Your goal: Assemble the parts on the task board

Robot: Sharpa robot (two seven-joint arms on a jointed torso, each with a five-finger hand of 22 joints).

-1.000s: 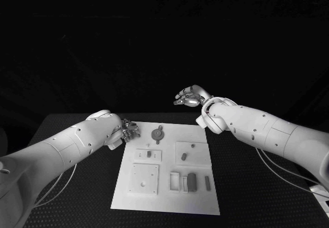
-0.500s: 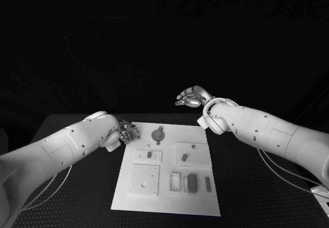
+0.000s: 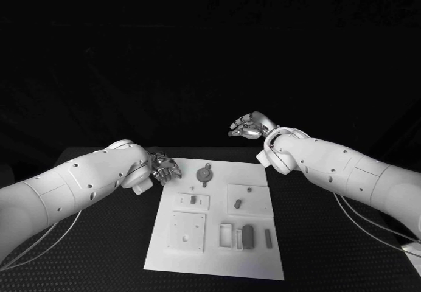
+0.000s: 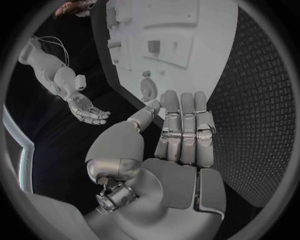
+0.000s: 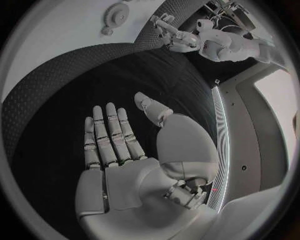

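Note:
The white task board [image 3: 216,258] lies in the middle of the black table. A round gear part [image 3: 204,173] sits near its far edge, small dark parts [image 3: 236,202] lie mid-board, and long ones [image 3: 248,234] lie in slots nearer me. My left hand [image 3: 163,167] hovers at the board's far left corner, with fingers curled and side by side [image 4: 182,132] and holding nothing. My right hand [image 3: 248,126] is raised beyond the board's far right corner, partly open with fingers slightly curled, also holding nothing. The gear [image 5: 117,11] and my left hand [image 5: 172,32] appear in the right wrist view.
Black textured table [image 3: 342,243] surrounds the board on both sides. Thin cables [image 3: 368,222] hang below my right arm. In the left wrist view the board [image 4: 206,55] lies beyond the fingertips, with my right hand [image 4: 87,111] off to the side.
My left arm has swung outward a little while its hand stays by the board's corner. The right hand has drifted slightly to the right. The parts on the board have not moved.

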